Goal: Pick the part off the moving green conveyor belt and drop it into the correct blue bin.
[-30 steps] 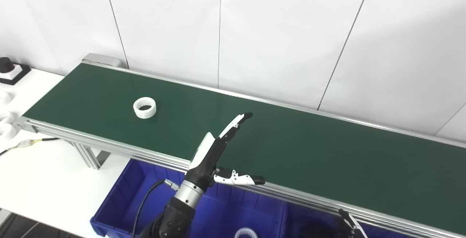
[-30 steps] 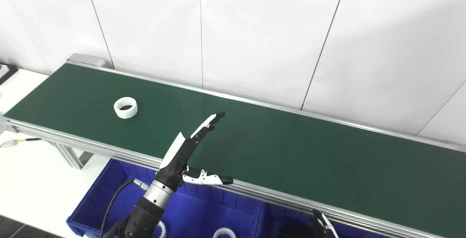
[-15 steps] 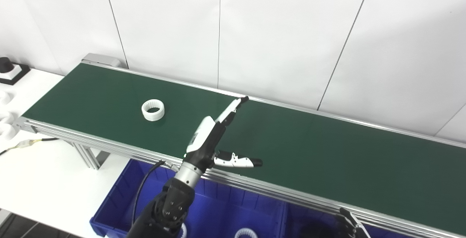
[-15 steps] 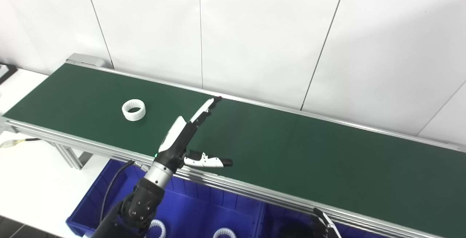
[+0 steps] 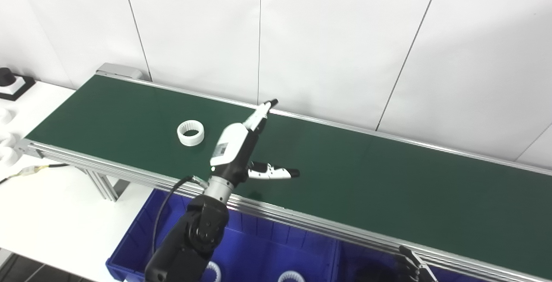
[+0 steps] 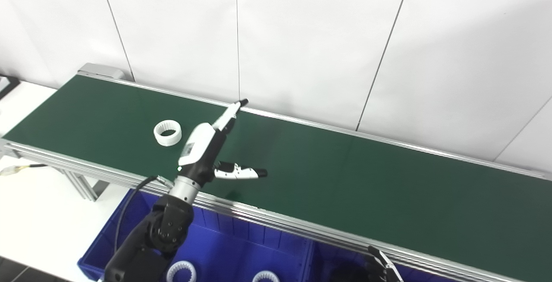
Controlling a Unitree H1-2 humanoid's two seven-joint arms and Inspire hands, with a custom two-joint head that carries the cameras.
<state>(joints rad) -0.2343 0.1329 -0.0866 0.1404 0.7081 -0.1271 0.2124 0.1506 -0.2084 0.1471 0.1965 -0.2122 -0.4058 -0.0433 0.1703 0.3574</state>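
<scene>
On the green conveyor belt (image 5: 366,174), toward its left end, a white ring-shaped part (image 5: 190,133) with a toothed inner wall lies flat. Just to the right of it, the left hand (image 5: 241,148) is raised above the belt with its fingers (image 5: 258,116) stretched straight toward the white wall (image 5: 345,36) and its thumb (image 5: 276,172) pointing off to the right, spread wide and holding nothing. The hand and the ring are near each other but not touching.

Below the near rail of the belt sits a blue bin (image 6: 241,247), and a couple of white toothed rings (image 6: 180,270) already lie on its floor. At the bottom right edge, only the dark fingertips of the right hand (image 6: 381,268) poke into view next to the rail; I cannot tell whether it is spread or closed. Off to the left, a white table (image 5: 47,213) carries a cable (image 5: 30,170).
</scene>
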